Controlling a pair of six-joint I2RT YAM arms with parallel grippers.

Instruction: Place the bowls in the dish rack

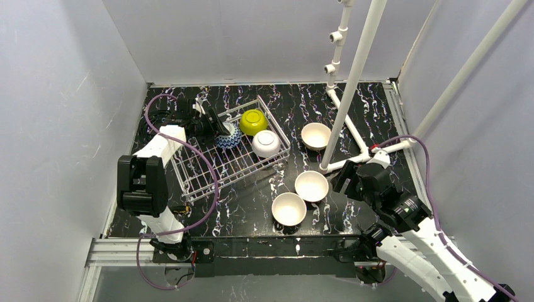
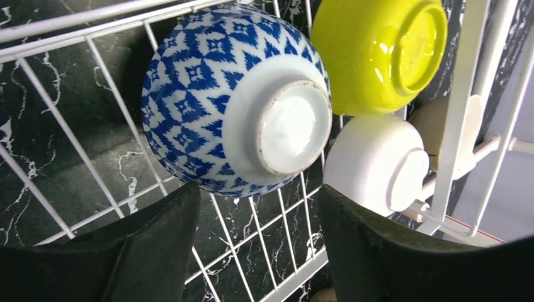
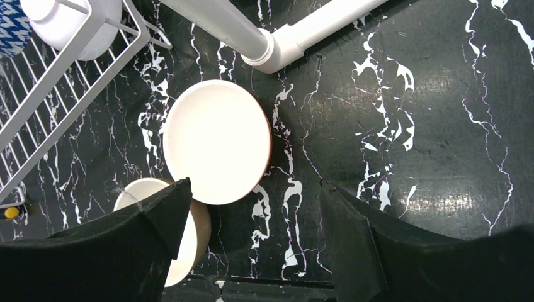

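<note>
The white wire dish rack (image 1: 195, 176) sits at the left on the black marble table. In it lie a yellow-green bowl (image 1: 253, 121), a blue-white patterned bowl (image 1: 228, 137) and a white bowl (image 1: 266, 143), all tipped on their sides. My left gripper (image 1: 213, 126) is open and empty just left of the blue-white bowl (image 2: 236, 97), whose foot faces the left wrist camera. Three bowls with white insides stand upright on the table: one at the back (image 1: 315, 136), one in the middle (image 1: 312, 185) and one near (image 1: 289, 208). My right gripper (image 3: 255, 214) is open and empty, just right of the middle bowl (image 3: 217, 141).
A white pipe frame (image 1: 352, 82) rises from the table right of the rack, with its foot (image 3: 271, 47) close behind the middle bowl. Grey walls enclose the table on three sides. The near bowl (image 3: 192, 236) is partly hidden by my right gripper's left finger.
</note>
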